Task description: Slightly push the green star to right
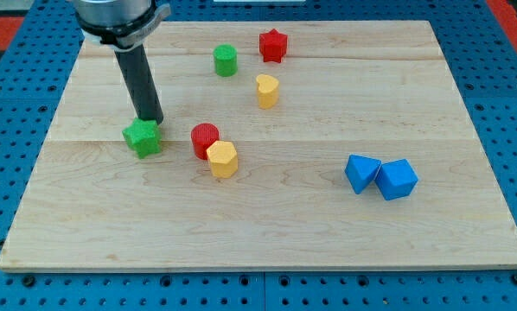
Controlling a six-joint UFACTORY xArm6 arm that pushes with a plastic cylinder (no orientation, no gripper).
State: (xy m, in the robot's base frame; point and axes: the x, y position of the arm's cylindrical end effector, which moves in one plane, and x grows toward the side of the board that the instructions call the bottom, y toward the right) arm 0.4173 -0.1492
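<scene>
Green star [143, 138], no clear long axis, just below my tip [151, 120].

So the tabletop [267, 225] is a pale wood board sitting on a blue perforated base [16, 104]. Eight blocks lie on it. A green star [143, 137] sits at the view's left, with my tip [151, 120] touching its upper edge. A red cylinder [204, 139] and a yellow hexagon [222, 159] touch each other near the middle. Up top there's a green cylinder [226, 60], a red star [273, 45] and a yellow block [267, 90], all apart. Two blue blocks [361, 173] [397, 180] sit pressed together at the view's right.
</scene>
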